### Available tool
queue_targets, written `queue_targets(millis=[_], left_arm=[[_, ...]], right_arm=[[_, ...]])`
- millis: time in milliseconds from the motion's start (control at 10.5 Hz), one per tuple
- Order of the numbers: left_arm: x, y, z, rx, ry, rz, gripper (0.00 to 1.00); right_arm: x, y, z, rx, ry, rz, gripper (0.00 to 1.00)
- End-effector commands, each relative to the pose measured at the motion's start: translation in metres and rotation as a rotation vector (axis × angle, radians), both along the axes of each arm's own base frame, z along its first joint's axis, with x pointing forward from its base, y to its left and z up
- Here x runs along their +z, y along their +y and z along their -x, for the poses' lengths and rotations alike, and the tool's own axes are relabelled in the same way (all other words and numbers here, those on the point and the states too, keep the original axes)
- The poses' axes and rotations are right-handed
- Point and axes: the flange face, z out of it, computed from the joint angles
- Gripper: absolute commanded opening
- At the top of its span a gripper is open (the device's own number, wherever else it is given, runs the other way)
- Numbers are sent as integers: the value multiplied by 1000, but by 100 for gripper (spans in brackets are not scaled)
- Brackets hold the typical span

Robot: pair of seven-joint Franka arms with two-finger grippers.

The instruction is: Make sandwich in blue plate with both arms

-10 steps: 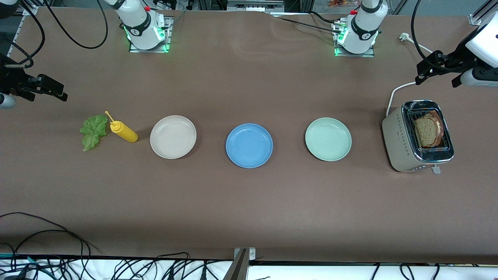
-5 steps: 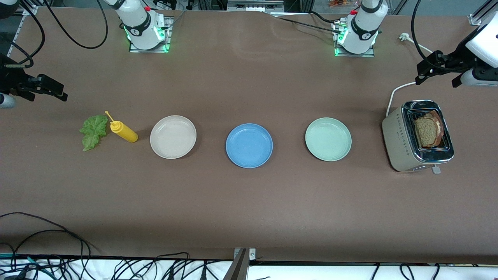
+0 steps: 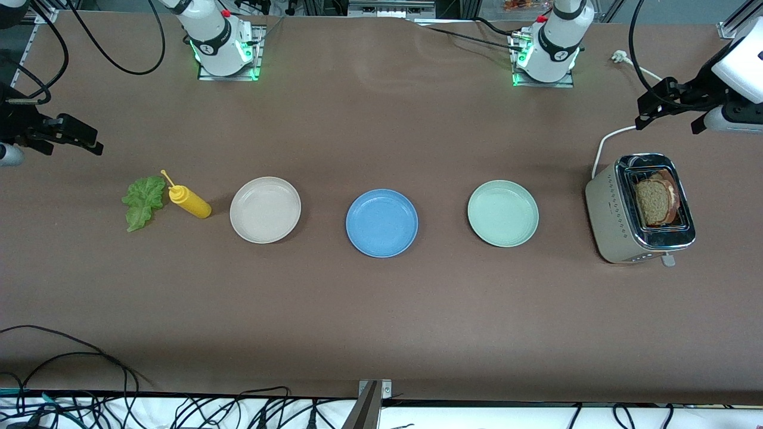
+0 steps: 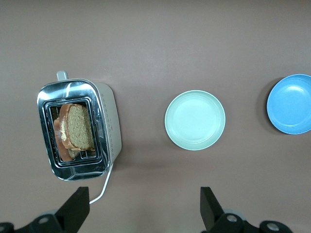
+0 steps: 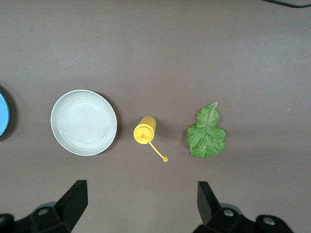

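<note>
The blue plate sits bare at the table's middle; it also shows in the left wrist view and, as a sliver, in the right wrist view. Two brown bread slices stand in the toaster, also in the left wrist view. The green lettuce leaf lies at the right arm's end, also in the right wrist view. My left gripper is open, high above the table beside the toaster. My right gripper is open, high above the table near the lettuce.
A yellow squeeze bottle lies beside the lettuce. A cream-white plate and a pale green plate flank the blue plate. The toaster's white cord runs toward the arms' bases. Cables hang along the table's front edge.
</note>
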Motion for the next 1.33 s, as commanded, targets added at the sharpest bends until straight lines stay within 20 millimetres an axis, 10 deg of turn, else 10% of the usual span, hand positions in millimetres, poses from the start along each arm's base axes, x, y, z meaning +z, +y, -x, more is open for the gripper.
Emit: queue_targets(millis=[0,477,1239], left_arm=[[5,1,0,10,-24,-5,100],[-24,16,-12,34,-32,-8,100],[-9,39,-3,72,-61,-5,100]], right_arm=[[7,-5,2,-1,0,-18,100],[10,-4,1,1,-8,-17,100],[9,-2,0,2,-5,-17,100]])
